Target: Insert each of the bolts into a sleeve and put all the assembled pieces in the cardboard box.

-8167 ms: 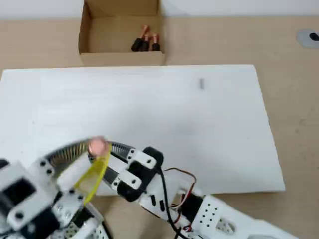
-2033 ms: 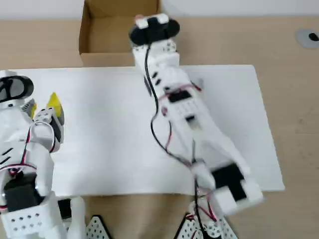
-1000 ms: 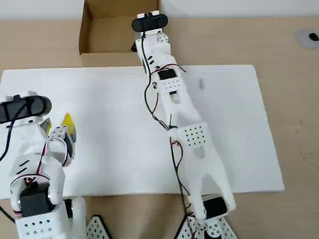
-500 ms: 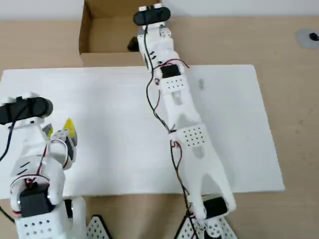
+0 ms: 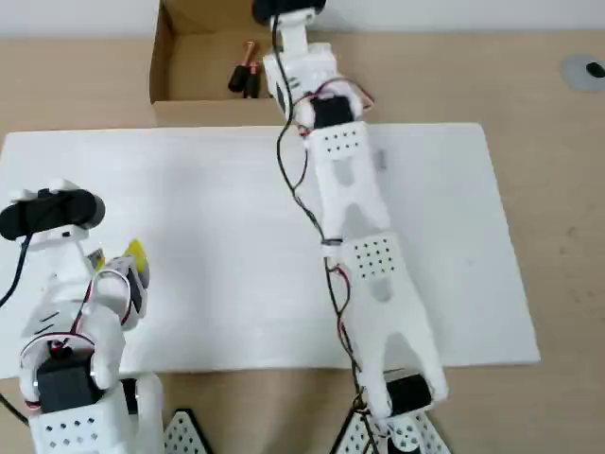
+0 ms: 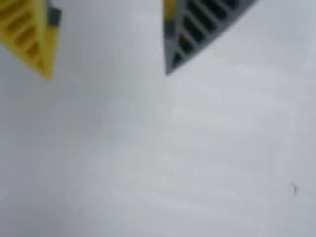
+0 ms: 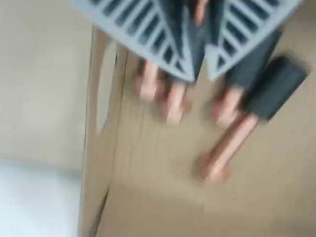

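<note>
1. The right pincer point(image 7: 201, 74) hangs low inside the cardboard box point(image 7: 101, 163), jaws set narrow. It appears to clamp an assembled piece point(image 7: 200, 10), seen as a dark sleeve filling the gap with a copper bolt end above it, though blur leaves the grip uncertain.
2. The step in hand is judged to be depositing this piece. A good release is made close to the box floor, with the jaws parted only a little, so the piece drops a short way and does not bounce.
3. The finished pieces point(image 7: 232, 143) lie on the box floor just beneath and beside the tips. Their copper ends are exposed and their dark sleeves are partly hidden behind the jaws. A piece released on top of them may roll, so bare cardboard beside them is the better target.
4. One box wall stands near the tips. A straight lift before any pull-back is likely to keep the jaws from catching it or dragging a piece along.
5. The left pincer point(image 6: 107, 75) is wide open and holds nothing. It sits above the white board point(image 6: 197, 163), well apart from the box, and need not move for this step.
6. The table point(image 5: 558, 189) carries both the board and the box, with the box at the board's far edge.
</note>
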`<state>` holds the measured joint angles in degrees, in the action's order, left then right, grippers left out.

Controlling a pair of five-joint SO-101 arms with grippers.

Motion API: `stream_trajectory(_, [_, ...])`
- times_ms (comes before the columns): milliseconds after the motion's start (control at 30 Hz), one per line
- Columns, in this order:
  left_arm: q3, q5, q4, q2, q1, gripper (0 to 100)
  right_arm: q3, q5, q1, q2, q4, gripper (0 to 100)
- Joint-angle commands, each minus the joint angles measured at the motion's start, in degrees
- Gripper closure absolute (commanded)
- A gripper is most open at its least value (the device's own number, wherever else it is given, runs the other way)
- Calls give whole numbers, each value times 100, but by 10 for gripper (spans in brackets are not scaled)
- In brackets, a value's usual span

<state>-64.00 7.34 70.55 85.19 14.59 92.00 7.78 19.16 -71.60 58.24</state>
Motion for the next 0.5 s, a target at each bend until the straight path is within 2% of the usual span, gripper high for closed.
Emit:
stream_trajectory(0, [316,9,35,40,-70,933,365,316,101,1349,2136,988])
stream_trajectory(67, [316,9,0,48,-44,995,365,466,92,1886,3314,988])
stream_trajectory(133, [316,0,18,48,-70,988,356,545,92,2404,4404,988])
stream_trajectory(367, [264,0,44,48,-70,990,22,325,-620,4198,4457,989])
stream_trajectory(467, [220,18,53,48,-53,990,-963,123,-690,5332,4457,989])
